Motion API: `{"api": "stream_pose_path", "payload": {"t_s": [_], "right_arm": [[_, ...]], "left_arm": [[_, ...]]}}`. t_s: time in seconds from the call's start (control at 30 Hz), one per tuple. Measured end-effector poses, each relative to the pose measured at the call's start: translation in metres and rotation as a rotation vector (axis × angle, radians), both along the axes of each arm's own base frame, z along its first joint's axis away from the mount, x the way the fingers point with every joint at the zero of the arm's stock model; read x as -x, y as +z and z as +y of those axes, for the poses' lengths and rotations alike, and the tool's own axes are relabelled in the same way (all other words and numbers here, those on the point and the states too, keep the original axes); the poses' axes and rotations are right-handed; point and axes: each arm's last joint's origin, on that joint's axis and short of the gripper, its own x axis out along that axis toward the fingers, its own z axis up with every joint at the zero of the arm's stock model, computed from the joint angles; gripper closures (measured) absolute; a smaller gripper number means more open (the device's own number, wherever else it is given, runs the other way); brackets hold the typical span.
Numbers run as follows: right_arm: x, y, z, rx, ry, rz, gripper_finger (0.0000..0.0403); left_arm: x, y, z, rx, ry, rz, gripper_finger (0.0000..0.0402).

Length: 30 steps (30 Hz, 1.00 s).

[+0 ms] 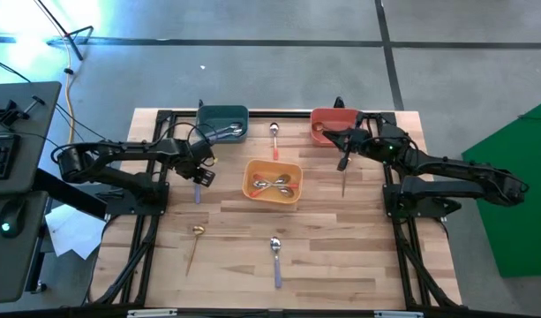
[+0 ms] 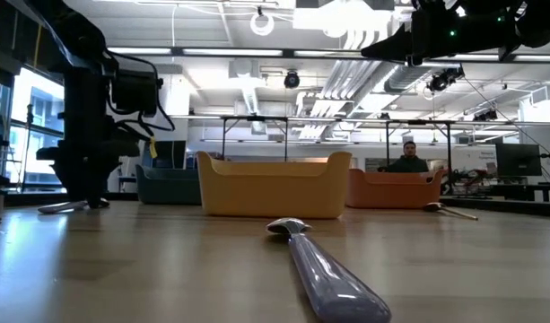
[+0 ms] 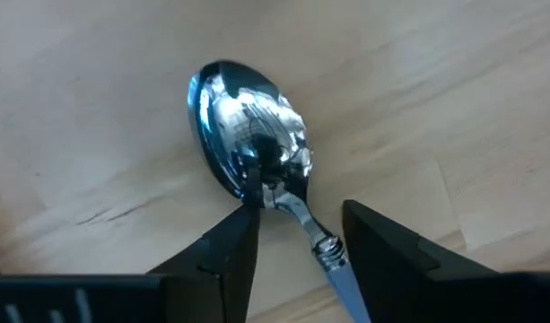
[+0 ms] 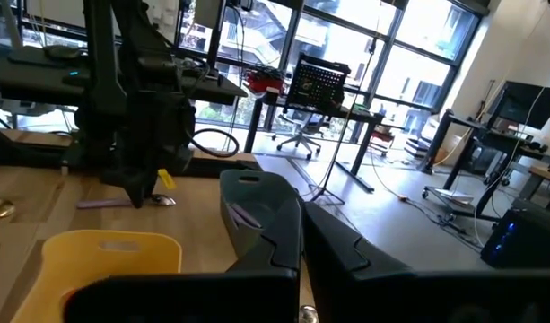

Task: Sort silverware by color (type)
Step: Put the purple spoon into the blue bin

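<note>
We are at the pick-up of a lavender-handled spoon (image 3: 257,135) lying on the table (image 1: 341,256), left of centre in the high view, just in front of the teal bin (image 1: 222,119). To do this step well, we judge we should keep the spoon's neck centred between the fingers, come down until the tips meet the wood, and close on the thin neck or the start of the handle, not the rounded bowl, which would likely slip. A level lift then keeps the handle from swinging before we carry it to the bin with matching spoons.

The left gripper (image 3: 297,242) stands open astride the spoon's neck, at the lower middle of the left wrist view. The spoon lies flat on the table between the jaws; the left finger (image 3: 225,256) looks to be touching or just beside the bowl's edge, we cannot tell which, and nothing is clamped.

The right gripper (image 1: 344,161) waits at the upper right of the high view, near the red bin (image 1: 327,117), its fingers closed and empty.
</note>
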Motion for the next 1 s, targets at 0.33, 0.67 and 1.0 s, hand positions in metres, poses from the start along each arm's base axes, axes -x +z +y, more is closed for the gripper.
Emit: {"api": "stream_pose_path", "payload": {"t_s": [0.33,0.67,1.0], "right_arm": [[0.0,0.0,0.0,-0.006,0.0,-0.002,0.0403],[0.0,-0.001,0.0,-0.01,0.002,0.006,0.0403],[-0.003,-0.002,0.007,-0.006,0.04,0.016,0.0403]], "left_arm": [[0.001,-0.002,0.003,0.007,-0.089,-0.029,0.0358],[-0.023,0.023,0.013,-0.049,-0.26,-0.163,0.04],[-0.048,0.106,0.042,-0.261,-0.525,-0.168,0.0401]]}}
